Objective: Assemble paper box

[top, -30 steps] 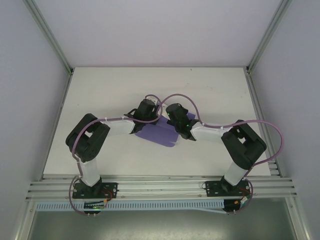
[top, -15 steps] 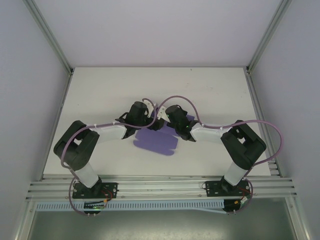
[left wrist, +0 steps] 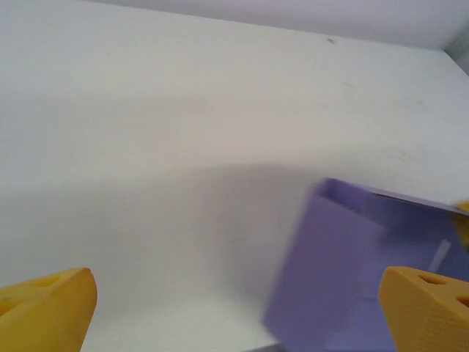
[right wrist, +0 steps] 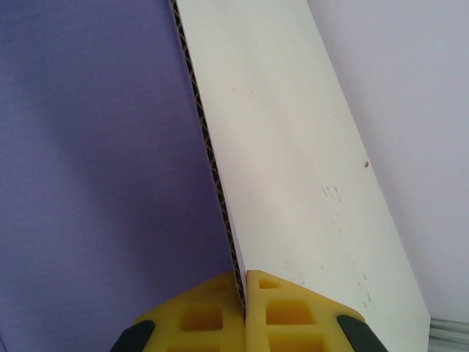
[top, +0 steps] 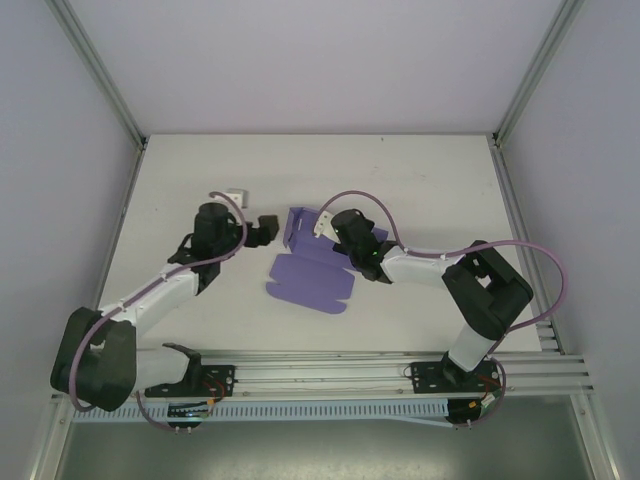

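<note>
Top external view: the paper box is laid flat near the middle of the bench, with its far flap raised upright. That flap's edge is pinched between the closed jaws of the right gripper. The left gripper is held wide open and empty, just left of the flap.

White table top — matte, faint scuffs, even diffuse light, soft shadows. Pale lavender-grey panels on three sides: back wall, left wall, right wall. Aluminium posts rise at far corners. Aluminium rails along near edge, slotted cable duct just below — grey floor beneath.
</note>
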Motion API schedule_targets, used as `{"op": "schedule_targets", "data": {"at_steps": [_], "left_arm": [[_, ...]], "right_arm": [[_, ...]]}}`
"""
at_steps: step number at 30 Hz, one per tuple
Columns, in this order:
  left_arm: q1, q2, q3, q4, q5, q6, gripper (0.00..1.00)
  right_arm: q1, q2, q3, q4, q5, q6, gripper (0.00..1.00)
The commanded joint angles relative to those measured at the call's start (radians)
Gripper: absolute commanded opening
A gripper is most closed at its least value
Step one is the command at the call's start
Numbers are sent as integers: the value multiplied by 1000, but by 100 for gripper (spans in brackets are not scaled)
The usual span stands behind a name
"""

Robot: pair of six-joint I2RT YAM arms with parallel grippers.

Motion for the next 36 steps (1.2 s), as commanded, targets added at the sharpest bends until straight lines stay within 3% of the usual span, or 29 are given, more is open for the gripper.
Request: {"op": "schedule_targets", "data": {"at_steps": [1, 4, 8, 13, 23, 27, 29, 36], "left_arm": [[60, 74, -45, 80, 165, -62, 98], [75, 227, 32, 123, 325, -17, 83], [75, 384, 88, 264, 596, 63, 74], [72, 472, 109, 348, 758, 89, 70], [-27, 587, 220, 203, 543, 207, 49], [-64, 594, 230, 201, 386, 205, 49], [-79, 590, 243, 160, 321, 206, 57], [-80, 470, 98, 296, 417, 188, 60]], "right_arm": [[7, -18, -19, 6, -5, -8, 0], [10, -17, -17, 9, -13, -14, 0], [16, -14, -14, 16, -1, -30, 0], [25, -12, -7, 15, 2, -44, 0], [53, -8, -8, 39, 10, -63, 0], [79, -9, -16, 46, 29, -74, 0], [84, -3, -13, 46, 53, -77, 0], [86, 2, -35, 133, 104, -113, 0]]}}
